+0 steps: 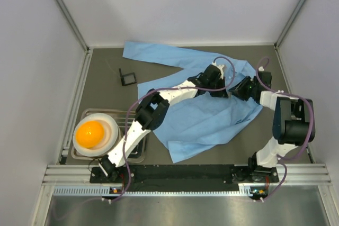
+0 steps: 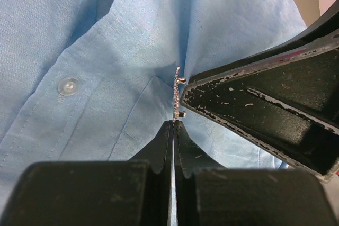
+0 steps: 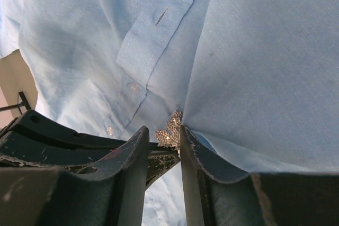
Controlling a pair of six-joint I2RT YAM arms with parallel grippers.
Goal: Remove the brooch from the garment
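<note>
The garment [image 1: 201,123] is a light blue shirt spread on the table. The brooch [image 3: 170,126], tiny and glinting, is held up over the shirt [image 3: 254,67]. In the left wrist view it shows edge-on [image 2: 177,91]. It is hidden in the top view. My left gripper [image 2: 174,124] is shut, its tips pinched on the brooch's lower edge. My right gripper [image 3: 162,129] is open, one finger on each side of the brooch, with cloth behind the right-hand one. Its fingers [image 2: 249,104] also show in the left wrist view, and both grippers meet over the shirt [image 1: 230,92].
A small black square holder [image 1: 127,77] lies on the table left of the shirt. A white plate [image 1: 108,130] with an orange ball stands on a wire rack [image 1: 133,116] at the left. White buttons [image 2: 68,84] dot the shirt's placket. Walls enclose the table.
</note>
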